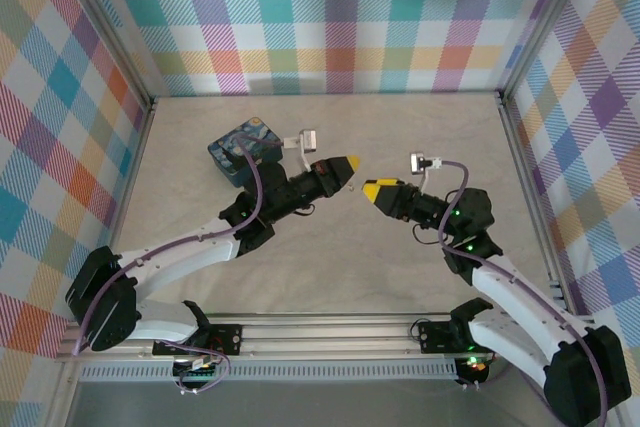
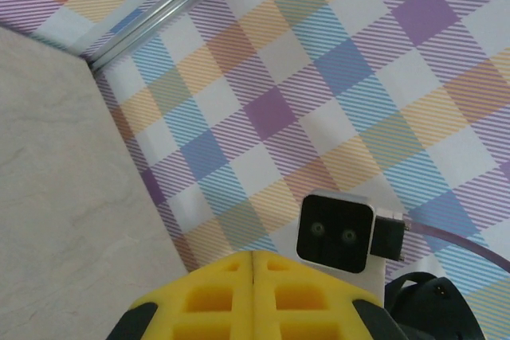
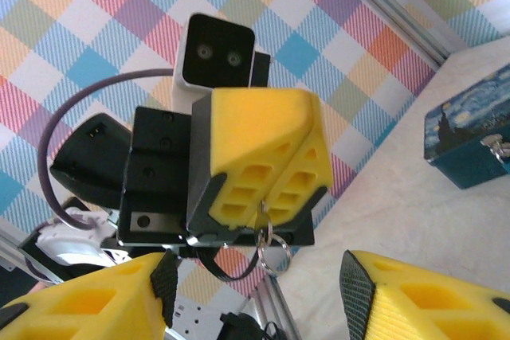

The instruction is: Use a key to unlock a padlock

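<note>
Item: small thin dark metal key (image 3: 261,211), seen as a narrow sliver at the seam of two fingers. A thin silvery wire ring (image 3: 269,243) is hung below it.
Item location: the key is pinched at the tip of the left gripper (image 3: 263,206). It is held clear of the table between the two grippers and well apart from the tin.
Left gripper: blocky yellow fingers (image 2: 215,296) are pressed flat together and clamped on the key.
Right gripper (image 3: 255,276): its yellow fingers (image 3: 414,300) are set wide apart with nothing between them. It is pointed at the left gripper, tips near but not touching.
Tin: a dark-blue rectangular tin box (image 1: 245,149) is laid flat on the table, just beside the left arm's forearm on its far side.
Fitting on tin: a small silvery piece (image 3: 496,146) is seen on the tin's near side at the picture's edge. Whether it is the padlock's shackle cannot be told.
Markings: the tin lid is painted with a swirling night sky and yellow stars.
Surface: pale beige table (image 1: 420,127), faintly marbled.
Room: pastel plaid cloth walls (image 1: 330,17) are set on three sides and framed by silvery aluminium rails (image 1: 320,332).
Wrist fittings: a white-and-black camera box (image 3: 213,53) is mounted behind the left gripper, and a purple-grey cable (image 3: 72,141) is looped from it.
</note>
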Available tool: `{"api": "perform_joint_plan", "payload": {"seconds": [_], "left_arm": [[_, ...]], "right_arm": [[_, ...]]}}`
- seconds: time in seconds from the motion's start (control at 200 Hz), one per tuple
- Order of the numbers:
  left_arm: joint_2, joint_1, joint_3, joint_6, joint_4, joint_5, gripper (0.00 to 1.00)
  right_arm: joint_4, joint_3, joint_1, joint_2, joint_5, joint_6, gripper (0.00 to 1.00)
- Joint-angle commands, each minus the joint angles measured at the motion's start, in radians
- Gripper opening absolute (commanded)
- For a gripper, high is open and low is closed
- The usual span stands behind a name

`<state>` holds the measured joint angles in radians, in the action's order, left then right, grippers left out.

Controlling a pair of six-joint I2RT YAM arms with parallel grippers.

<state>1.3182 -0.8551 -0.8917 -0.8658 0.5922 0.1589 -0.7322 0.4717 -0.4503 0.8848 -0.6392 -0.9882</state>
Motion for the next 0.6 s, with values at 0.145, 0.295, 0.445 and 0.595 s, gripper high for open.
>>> {"api": "perform_joint_plan", "payload": {"seconds": [0.145,0.295,0.445,0.595], "left_arm": [[-0.024,-0.015,0.013,0.024,0.063,-0.002,0.00],[-0.015,-0.019,0.010,0.019,0.069,0.000,0.00],[-0.013,-0.018,0.015,0.012,0.077,-0.002,0.00],[-0.015,-0.019,0.019,0.011,0.079,-0.008,0.00]], "right_arm": [[-0.154,0.039,-0.029,0.056,0.015,-0.050,0.58],[-0.145,0.059,-0.057,0.076,0.017,-0.030,0.54],[-0.142,0.056,-0.071,0.091,0.028,-0.030,0.50],[-0.134,0.056,-0.080,0.101,0.035,-0.030,0.48]]}}
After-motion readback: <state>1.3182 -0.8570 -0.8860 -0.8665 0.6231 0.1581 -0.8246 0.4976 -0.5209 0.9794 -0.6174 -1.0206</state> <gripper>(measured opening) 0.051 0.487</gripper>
